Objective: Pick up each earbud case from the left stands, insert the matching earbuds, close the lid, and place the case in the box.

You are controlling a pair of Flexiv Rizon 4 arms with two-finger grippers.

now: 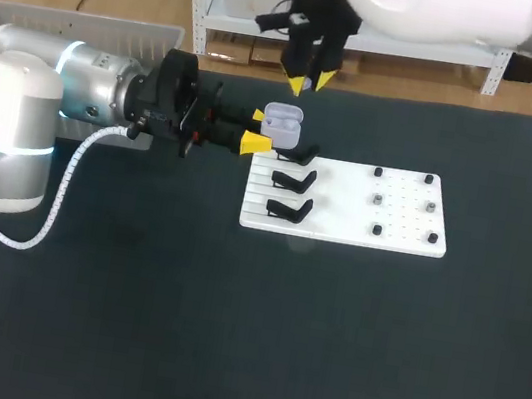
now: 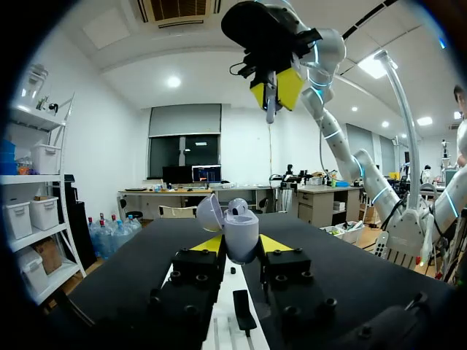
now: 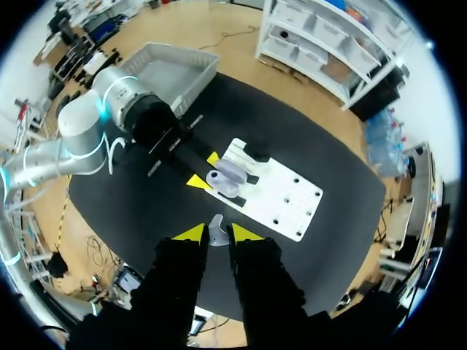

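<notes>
A pale lavender earbud case [image 1: 282,119] is held off the table with its lid open, and my left gripper [image 1: 259,130] is shut on its body from both sides. In the left wrist view the case [image 2: 241,232] sits between the yellow tips, with an earbud showing inside. My right gripper [image 1: 310,83] hangs above and just behind the case, shut on a small white earbud [image 3: 216,230]. From the left wrist that earbud [image 2: 271,109] points down from the right gripper [image 2: 276,86], well above the case. The case [image 3: 226,177] lies ahead of my right gripper [image 3: 211,233].
A white board [image 1: 342,230] lies mid-table with three black stands [image 1: 294,179] on its left side and several small dark pegs [image 1: 402,203] on its right. A grey box [image 1: 80,28] sits at the far left edge, behind my left arm.
</notes>
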